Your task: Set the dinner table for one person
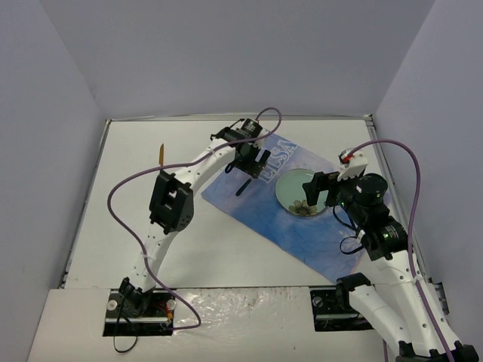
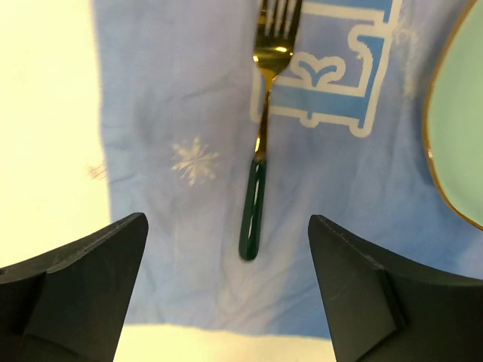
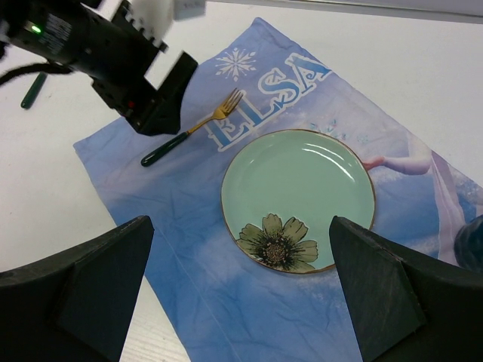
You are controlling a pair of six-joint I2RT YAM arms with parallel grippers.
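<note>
The dinner table (image 1: 128, 219) is a white top carrying a blue Elsa placemat (image 1: 260, 219). A pale green plate (image 1: 300, 190) with a flower print lies on the mat. Left of it, also on the mat, lies a fork (image 2: 256, 204) with gold tines and a dark green handle. My left gripper (image 2: 226, 223) hovers open just above the fork's handle end, touching nothing. My right gripper (image 3: 241, 226) hangs open over the right side of the plate (image 3: 298, 197), empty. The right wrist view also shows the fork (image 3: 189, 134) and the left gripper (image 3: 147, 94).
A gold-bladed utensil (image 1: 161, 153) lies on the bare table at the back left, its dark green handle (image 3: 33, 90) just showing in the right wrist view. A dark blue thing (image 3: 472, 243) peeks in at the mat's right edge. Grey walls enclose three sides.
</note>
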